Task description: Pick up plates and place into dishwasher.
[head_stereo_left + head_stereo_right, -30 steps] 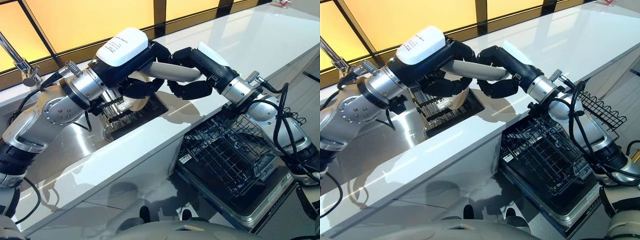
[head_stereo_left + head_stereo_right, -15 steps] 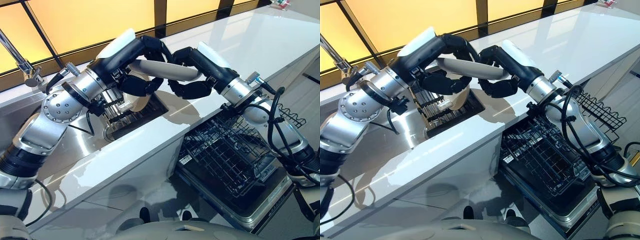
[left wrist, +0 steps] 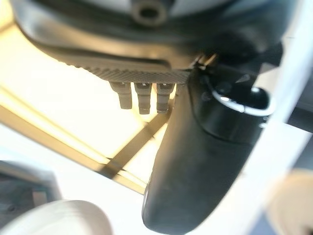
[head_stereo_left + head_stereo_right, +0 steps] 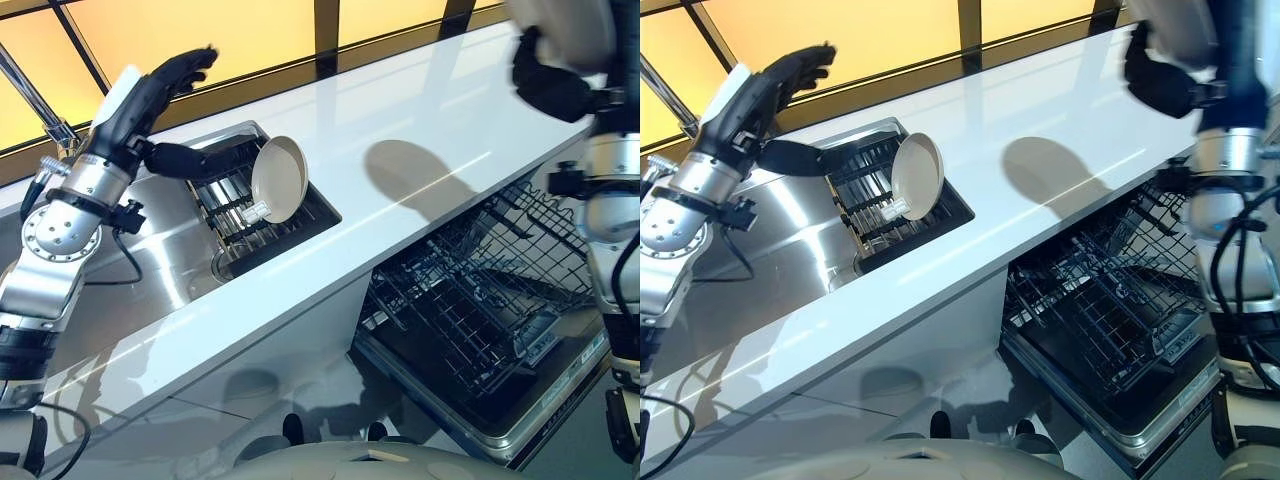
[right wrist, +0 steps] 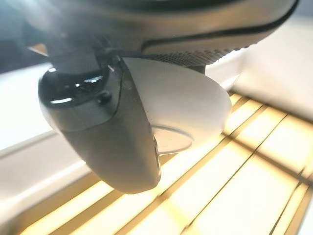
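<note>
L hand (image 4: 150, 95) is up above the far-left part of the counter (image 4: 420, 150), over the sink (image 4: 170, 250) edge, fingers straight and spread, thumb pointing toward the rack; it holds nothing. In the left wrist view the thumb (image 3: 195, 161) stands out dark from the palm, w/ fingertips in a short row beside it, nothing between them.

R hand (image 4: 555, 75) is raised at the counter's far-right end, above the open dishwasher (image 4: 480, 330). In the right wrist view its thumb (image 5: 107, 127) curls against a white plate (image 5: 181, 103), which sits pressed under the palm, so the hand is closed on it. Rest of that plate is hidden by the hand in the eye views.

A 2nd plate, cream (image 4: 278, 178), stands tilted on edge in the dark dish rack (image 4: 240, 215) set in the sink's right end, by the counter's near-left stretch. It's near the L hand but apart from it: thumb tip stops short of its rim, w/ rack wires between. Well apart from the R hand.

Dishwasher's lower wire basket (image 4: 1110, 300) is pulled out over the open door, below the counter's front edge at right. Nothing is in it.
</note>
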{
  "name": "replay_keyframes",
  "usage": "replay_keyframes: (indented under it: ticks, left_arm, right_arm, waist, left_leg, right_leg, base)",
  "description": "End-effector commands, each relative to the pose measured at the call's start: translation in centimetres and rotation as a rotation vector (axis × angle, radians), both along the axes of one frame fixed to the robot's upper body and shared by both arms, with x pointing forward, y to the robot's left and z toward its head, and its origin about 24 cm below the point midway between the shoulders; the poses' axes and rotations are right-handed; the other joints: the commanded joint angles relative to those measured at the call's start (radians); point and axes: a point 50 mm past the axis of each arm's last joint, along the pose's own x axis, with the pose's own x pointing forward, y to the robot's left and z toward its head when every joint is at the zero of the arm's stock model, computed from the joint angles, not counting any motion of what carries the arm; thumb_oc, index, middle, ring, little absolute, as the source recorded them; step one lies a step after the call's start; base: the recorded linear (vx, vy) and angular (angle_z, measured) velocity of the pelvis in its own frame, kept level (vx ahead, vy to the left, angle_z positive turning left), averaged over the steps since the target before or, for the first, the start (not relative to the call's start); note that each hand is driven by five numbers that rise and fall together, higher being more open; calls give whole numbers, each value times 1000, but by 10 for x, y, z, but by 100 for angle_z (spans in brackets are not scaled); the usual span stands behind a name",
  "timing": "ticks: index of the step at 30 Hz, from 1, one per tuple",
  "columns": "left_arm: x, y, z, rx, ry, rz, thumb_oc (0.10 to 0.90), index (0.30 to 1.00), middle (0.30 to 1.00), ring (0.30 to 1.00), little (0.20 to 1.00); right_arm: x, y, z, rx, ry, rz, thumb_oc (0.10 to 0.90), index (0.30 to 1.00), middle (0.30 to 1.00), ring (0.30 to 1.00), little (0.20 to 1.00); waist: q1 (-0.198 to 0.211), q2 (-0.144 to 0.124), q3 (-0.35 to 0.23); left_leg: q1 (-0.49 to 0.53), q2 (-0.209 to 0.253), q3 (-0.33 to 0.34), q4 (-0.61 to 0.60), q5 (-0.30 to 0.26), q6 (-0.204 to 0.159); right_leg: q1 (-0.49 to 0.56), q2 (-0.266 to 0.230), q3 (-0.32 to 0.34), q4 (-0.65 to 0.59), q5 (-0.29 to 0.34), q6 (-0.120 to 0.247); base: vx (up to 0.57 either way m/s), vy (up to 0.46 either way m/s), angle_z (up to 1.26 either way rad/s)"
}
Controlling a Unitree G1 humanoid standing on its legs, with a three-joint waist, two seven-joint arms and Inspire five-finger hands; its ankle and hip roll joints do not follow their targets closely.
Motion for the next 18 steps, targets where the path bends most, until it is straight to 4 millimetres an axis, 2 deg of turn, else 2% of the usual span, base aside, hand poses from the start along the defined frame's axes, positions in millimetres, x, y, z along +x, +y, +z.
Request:
replay_keyframes:
  ticks: [1, 5, 8, 11, 14, 15, 18]
  left_arm:
    - [-12, 20, 57, -9, -256, 65, 800, 900, 900, 900, 900]
    - [-14, 34, 52, -13, -239, 116, 800, 900, 900, 900, 900]
    - [-13, 39, 48, -17, -227, 136, 800, 900, 900, 900, 900]
    - [-13, 39, 48, -21, -214, 148, 800, 900, 900, 900, 900]
    - [-14, 41, 47, -18, -208, 156, 800, 900, 900, 900, 900]
    - [-16, 41, 45, -12, -202, 161, 800, 900, 900, 900, 900]
    - [-16, 41, 41, 2, -188, 155, 800, 900, 900, 900, 900]
  right_arm:
    - [-18, -32, 31, -12, -123, -211, 100, 300, 300, 300, 200]
    - [-31, -89, 0, 153, 7, -460, 100, 300, 300, 300, 200]
    - [-40, -118, -35, 285, 134, -568, 100, 300, 300, 300, 200]
    - [-42, -124, -65, 316, 288, -590, 100, 300, 300, 300, 200]
    - [-42, -122, -77, 314, 349, -577, 100, 300, 300, 300, 200]
    - [-43, -119, -87, 303, 395, -558, 100, 300, 300, 300, 200]
    - [-39, -116, -97, 278, 484, -500, 100, 300, 300, 300, 200]
  waist:
    - [8, -1, -83]
    - [-1, 1, -78]
    - [-1, 4, -72]
    - [2, 8, -61]
    - [0, 10, -55]
    - [-2, 10, -48]
    - [1, 10, -38]
  left_leg:
    - [78, -40, 21, 4, -143, 13]
    - [79, -38, 26, 4, -145, 10]
    - [80, -36, 30, 4, -145, 8]
    - [81, -34, 31, 4, -142, 8]
    - [81, -33, 30, 4, -140, 9]
    - [80, -32, 30, 4, -139, 10]
    - [78, -31, 27, 4, -138, 7]
  right_leg:
    - [22, 104, -17, 4, -36, -15]
    - [20, 105, -14, 4, -35, -12]
    - [18, 102, -16, 4, -33, -10]
    - [21, 99, -21, 4, -31, -11]
    - [22, 99, -21, 4, -31, -13]
    - [22, 100, -23, 4, -32, -15]
    - [23, 100, -31, 4, -34, -18]
  base:
    - [0, 0, 0]
    - [0, 0, 0]
    - [10, -9, 0]
    - [37, -38, -3]
    - [20, -32, -2]
    - [32, -58, -1]
    - [43, -64, 1]
